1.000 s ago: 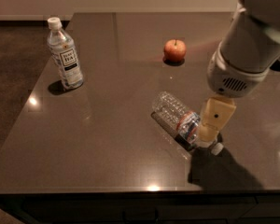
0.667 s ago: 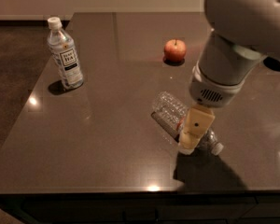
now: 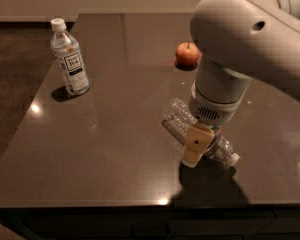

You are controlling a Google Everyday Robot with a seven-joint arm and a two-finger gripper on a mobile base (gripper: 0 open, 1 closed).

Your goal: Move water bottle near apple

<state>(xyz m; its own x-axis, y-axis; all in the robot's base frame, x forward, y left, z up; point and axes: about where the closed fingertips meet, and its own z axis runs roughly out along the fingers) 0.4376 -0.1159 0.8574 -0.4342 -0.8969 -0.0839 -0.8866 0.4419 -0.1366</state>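
The water bottle [image 3: 176,116] is a clear ribbed plastic bottle lying on its side on the dark table [image 3: 110,139], right of centre, with its white cap [image 3: 234,159] pointing to the front right. Its label band is hidden behind the arm. My gripper [image 3: 196,150] hangs from the large white arm [image 3: 240,49] and is down over the bottle's middle, at or very close to it. The apple [image 3: 187,54] is small and red-orange, with a short stem. It sits farther back on the table, beyond the bottle and apart from it.
A tea bottle [image 3: 70,58] with a white, dark-lettered label stands upright at the back left of the table. The table's front edge [image 3: 140,203] runs just below the gripper, and its left edge slants along a dark floor.
The arm has swung left and toward the camera, and now fills the upper right. The gripper has moved from the bottle's cap end to over its middle. The bottle lies where it was.
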